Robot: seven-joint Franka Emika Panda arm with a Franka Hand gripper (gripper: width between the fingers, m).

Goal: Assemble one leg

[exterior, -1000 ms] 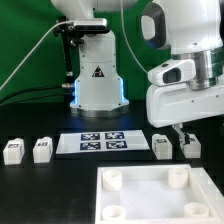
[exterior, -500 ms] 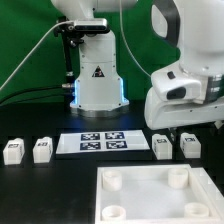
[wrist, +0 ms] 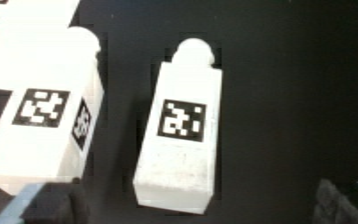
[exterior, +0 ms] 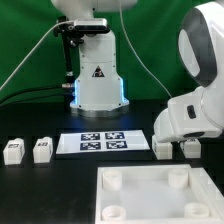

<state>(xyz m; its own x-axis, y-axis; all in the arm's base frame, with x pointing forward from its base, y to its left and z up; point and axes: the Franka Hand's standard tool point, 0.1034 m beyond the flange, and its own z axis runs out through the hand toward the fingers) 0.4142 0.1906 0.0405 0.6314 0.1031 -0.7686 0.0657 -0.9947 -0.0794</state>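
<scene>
Nearest in the exterior view, a large white tabletop panel (exterior: 150, 200) with round corner sockets is seen lying on the black counter (exterior: 40, 190). Behind it, a row of parts is laid out across the counter. Two further legs (exterior: 13, 151) are placed side by side at the exterior view's left. The marker board (exterior: 100, 142) is found in the middle. A neighbouring leg (exterior: 162, 148) is set just beside the board's far corner. The leg (exterior: 191, 150) lies at the exterior view's right end of the row, near its neighbour but apart from it, and its upper part is covered by the white arm (exterior: 195, 110) bent low above it.

In that view the hand is hidden by the arm's casing. In the wrist view, the leg (wrist: 185, 125) is shown lying flat on the counter, tag upward, its rounded end pointing away from the hand (wrist: 195, 200). The neighbouring leg (wrist: 43, 110) is seen alongside, parted from it by a strip of black counter. The hand is held wide apart: blurred dark fingertips (wrist: 357, 196) are seen on either side of the leg's square end, and one is separated from it by bare counter.

Farther back, the arm's base (exterior: 97, 85) is mounted before a green backdrop (exterior: 25, 50).
</scene>
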